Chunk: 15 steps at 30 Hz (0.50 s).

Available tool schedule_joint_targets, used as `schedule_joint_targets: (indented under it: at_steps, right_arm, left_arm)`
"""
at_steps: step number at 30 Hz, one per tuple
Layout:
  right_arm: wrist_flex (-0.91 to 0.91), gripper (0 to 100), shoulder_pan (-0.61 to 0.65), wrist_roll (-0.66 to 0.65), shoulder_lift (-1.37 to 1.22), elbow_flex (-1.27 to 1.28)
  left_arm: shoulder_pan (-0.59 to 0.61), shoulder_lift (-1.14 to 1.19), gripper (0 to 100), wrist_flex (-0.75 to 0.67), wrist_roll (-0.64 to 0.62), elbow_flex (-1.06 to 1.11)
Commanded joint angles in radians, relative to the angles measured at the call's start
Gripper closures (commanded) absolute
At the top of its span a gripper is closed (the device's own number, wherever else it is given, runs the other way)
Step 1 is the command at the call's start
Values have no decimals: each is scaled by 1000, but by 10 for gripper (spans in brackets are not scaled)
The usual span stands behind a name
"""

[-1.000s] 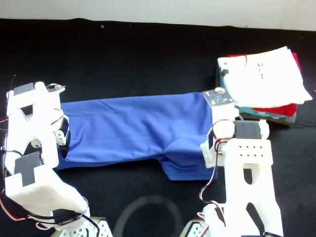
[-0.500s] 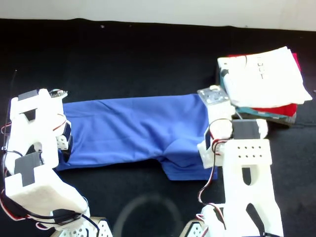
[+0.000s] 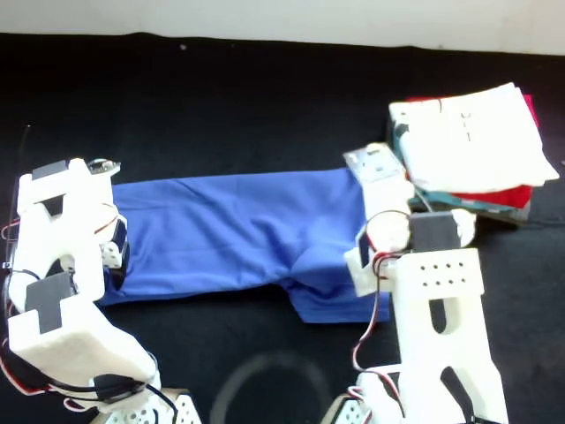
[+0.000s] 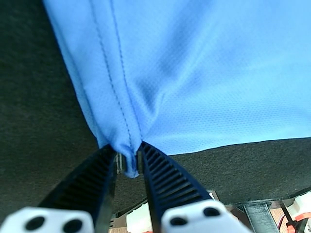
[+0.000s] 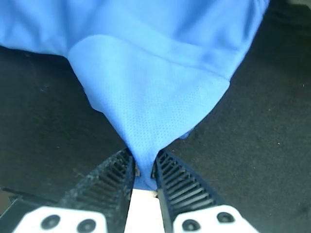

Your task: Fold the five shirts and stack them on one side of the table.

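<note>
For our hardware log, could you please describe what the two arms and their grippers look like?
The left arm and right arm are white plastic shells with black servo blocks and red, black and white cables. The right arm's plate has round holes. The left gripper and right gripper have black ridged fingers on white bases.

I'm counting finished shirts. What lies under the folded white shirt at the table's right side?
Under the folded white shirt, a red fabric edge and a teal fabric edge peek out. The white shirt hides the rest, so no sure count.
</note>
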State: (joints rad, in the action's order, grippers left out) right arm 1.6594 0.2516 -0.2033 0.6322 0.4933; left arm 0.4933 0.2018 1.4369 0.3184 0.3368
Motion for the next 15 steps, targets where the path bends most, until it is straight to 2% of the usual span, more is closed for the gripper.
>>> schedule_joint_targets:
  at_steps: [1, 4, 7, 12, 15]
  right_arm:
    - [4, 992, 65, 51, 12, -7]
    - [-61, 992, 50, 48, 16, 74]
    - [-136, 992, -24, 28, 18, 162]
    - [-240, 992, -217, -129, 22, 277]
    - [-251, 992, -268, -210, 15, 315]
  left_arm:
    - [10, -53, 987, -2, 3, -28]
    - [10, -53, 987, 0, 3, -30]
    - [12, -53, 987, 0, 6, -30]
    - [10, -53, 987, -2, 6, -30]
    - [8, -53, 987, -3, 6, -30]
